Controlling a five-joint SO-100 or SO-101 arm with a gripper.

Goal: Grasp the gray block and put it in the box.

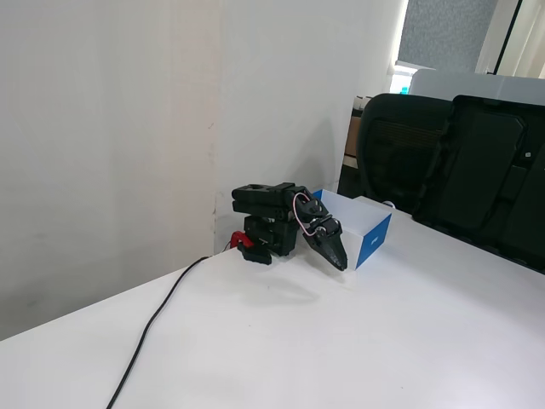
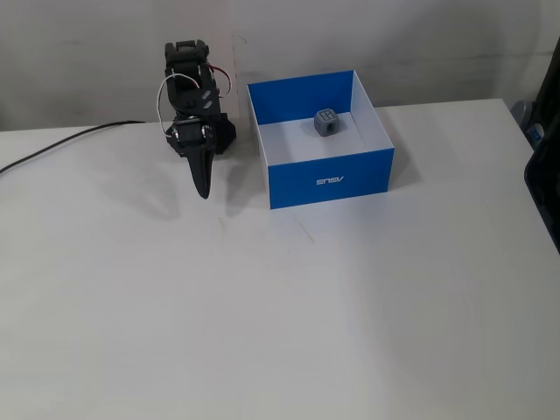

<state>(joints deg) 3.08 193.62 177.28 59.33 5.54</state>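
Bare white table (image 2: pixel 306 332) up front in both fixed views, black cable (image 1: pixel 153 328) trailing across it to the arm's base. Gray block (image 2: pixel 326 122) is already inside the box (image 2: pixel 330 179), sitting on the white floor near the back wall, upright, clear of the side walls. Not visible in the other fixed view; box wall (image 1: pixel 373 241) hides it.

Arm is folded down beside the box, gripper (image 2: pixel 203 187) pointing at the table, outside the box and apart from it. Fingers look pressed together, nothing between them.

Judgement: task looks essentially done, step in hand is just parking. To do that cleanly:
- keep the gripper on its own side of the box, no swing across the near wall
- don't nudge the box, it's light cardboard and would slide
- settle the tip without grinding it into the tabletop
- watch the cable doesn't snag the base
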